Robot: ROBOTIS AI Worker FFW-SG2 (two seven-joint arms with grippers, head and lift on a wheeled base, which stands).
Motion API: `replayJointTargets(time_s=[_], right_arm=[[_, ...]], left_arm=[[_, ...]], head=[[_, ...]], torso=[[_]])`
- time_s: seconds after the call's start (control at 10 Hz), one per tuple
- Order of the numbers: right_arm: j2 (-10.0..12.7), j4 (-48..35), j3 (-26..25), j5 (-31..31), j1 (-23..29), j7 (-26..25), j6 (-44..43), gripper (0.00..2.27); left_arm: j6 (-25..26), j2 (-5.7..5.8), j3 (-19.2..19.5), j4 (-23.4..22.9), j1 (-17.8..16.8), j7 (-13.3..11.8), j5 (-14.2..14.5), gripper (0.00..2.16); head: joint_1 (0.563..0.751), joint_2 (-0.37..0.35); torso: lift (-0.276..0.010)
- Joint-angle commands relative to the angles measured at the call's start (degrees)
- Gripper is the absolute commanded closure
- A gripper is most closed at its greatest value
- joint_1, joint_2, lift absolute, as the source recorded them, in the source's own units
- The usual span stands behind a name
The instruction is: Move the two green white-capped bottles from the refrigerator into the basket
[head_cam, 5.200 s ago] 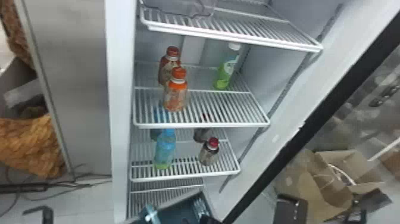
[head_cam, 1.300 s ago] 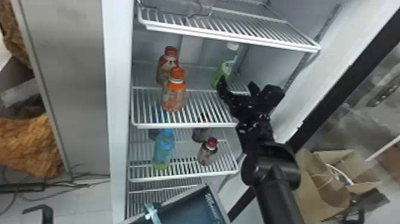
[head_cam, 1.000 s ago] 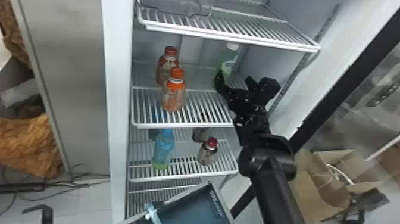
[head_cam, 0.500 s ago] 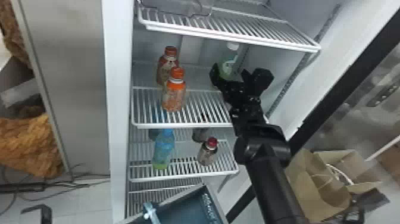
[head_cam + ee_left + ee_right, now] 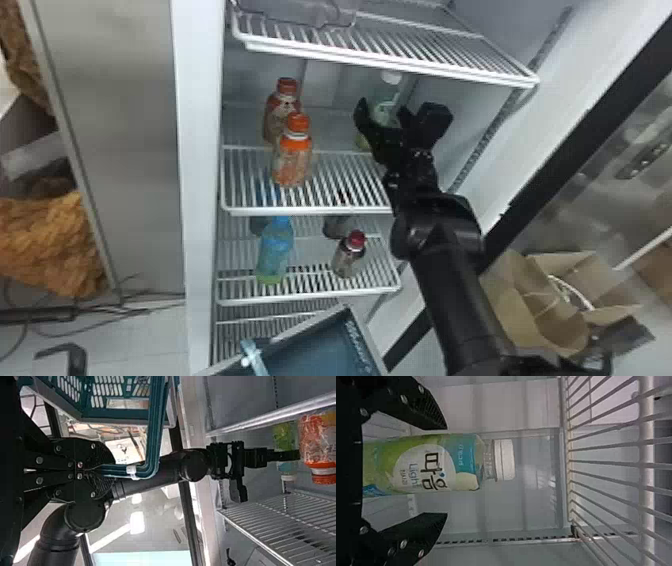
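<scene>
The green white-capped bottle (image 5: 383,461) stands upright on a refrigerator shelf (image 5: 250,192), between the spread jaws of the right gripper (image 5: 384,114), gaps either side; the right wrist view reveals its printed label (image 5: 423,466), partly blocked in the head view. In the left wrist view, the left gripper's (image 5: 95,468) jaws clamp the basket (image 5: 152,435). Two orange-capped bottles (image 5: 292,162) share the shelf, farther left

Right gripper (image 5: 384,108), fingers apart, around green white-capped bottle (image 5: 389,91)
</scene>
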Motion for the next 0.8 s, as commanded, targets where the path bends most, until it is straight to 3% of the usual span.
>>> replayJointTargets(time_s=[0.0,0.7], right_arm=[[-0.1,0.1,0.1,-0.1,-0.1,0.0,1.3,0.83],[0.0,-2.4,0.7,0.3,0.7,-0.2,1.4,0.9]], left_arm=[[-0.2,0.0,-0.1,0.0,0.0,0.0,0.0,1.21],[-0.6,0.0,0.0,0.0,0.3,0.0,0.2,1.21]], head=[[0.695,-0.35],[0.695,-0.35]], torso=[[-0.004],[-0.004]])
